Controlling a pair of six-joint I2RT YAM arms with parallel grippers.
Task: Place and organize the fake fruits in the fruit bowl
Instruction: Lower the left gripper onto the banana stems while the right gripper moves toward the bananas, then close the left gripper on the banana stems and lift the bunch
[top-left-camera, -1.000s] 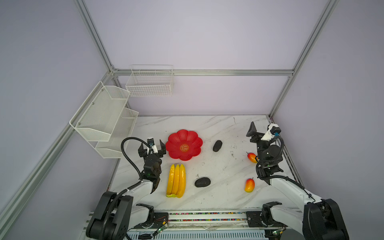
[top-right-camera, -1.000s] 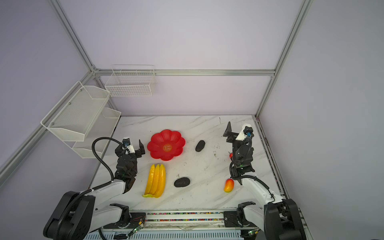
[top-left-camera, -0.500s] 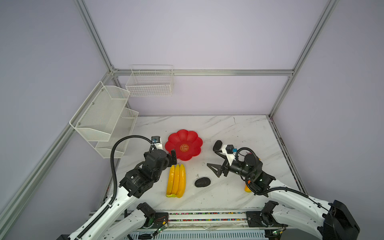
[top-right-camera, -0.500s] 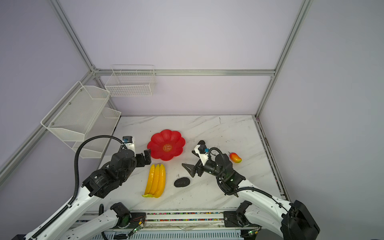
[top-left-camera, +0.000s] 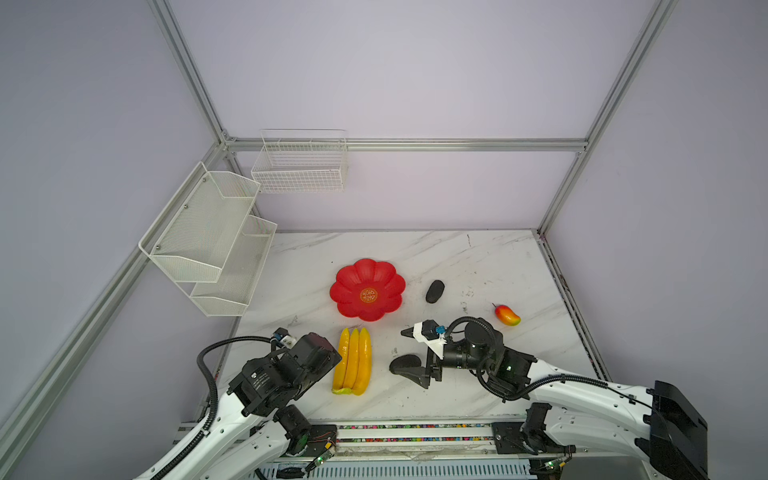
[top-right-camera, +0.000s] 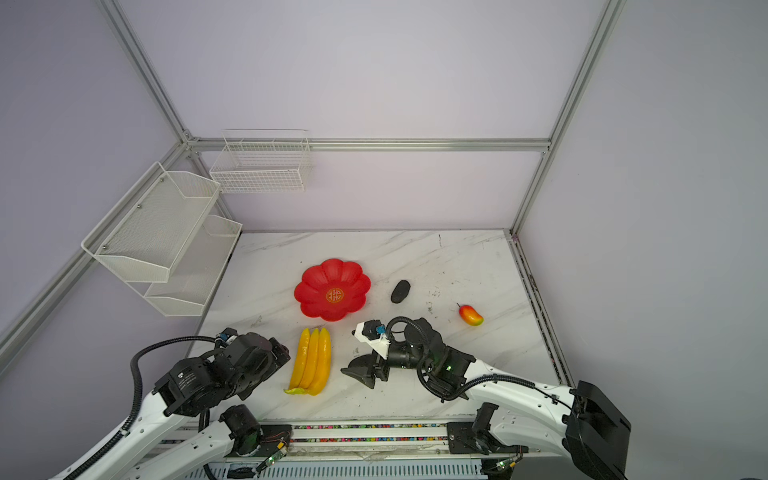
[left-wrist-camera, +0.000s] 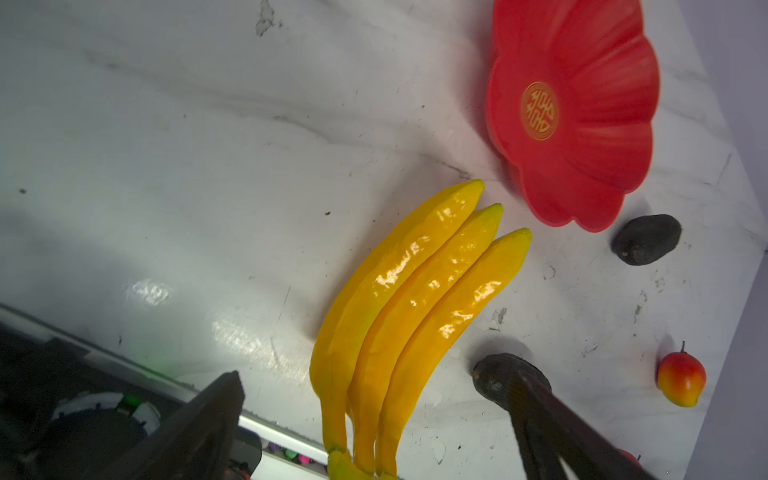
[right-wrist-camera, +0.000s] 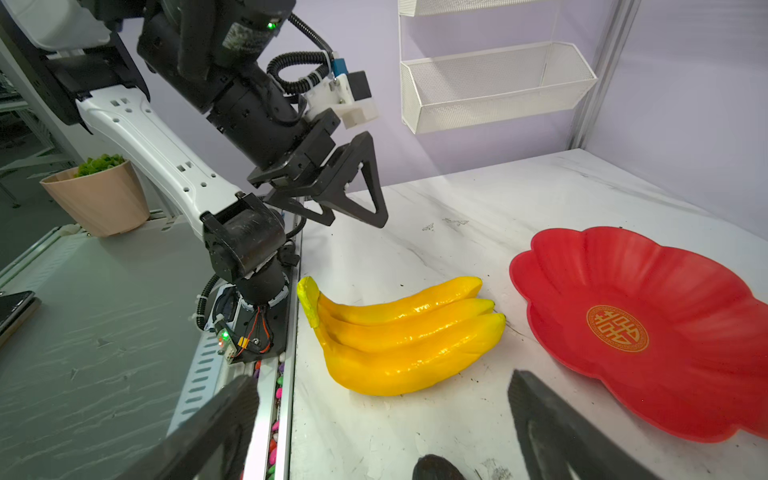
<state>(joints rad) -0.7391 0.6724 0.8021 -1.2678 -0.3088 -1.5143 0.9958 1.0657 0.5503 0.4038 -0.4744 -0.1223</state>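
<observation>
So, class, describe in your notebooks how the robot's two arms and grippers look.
The left arm and right arm have white links with black joints. The left gripper and right gripper carry black triangular open-frame fingers and white camera mounts. Black cables loop at the wrists.

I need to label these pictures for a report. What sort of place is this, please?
Most likely a robot test cell in a lab, not a kitchen. A metal frame with plain walls encloses a marble-look table, two robot arms are mounted at its front edge, and the bananas look plastic.
</observation>
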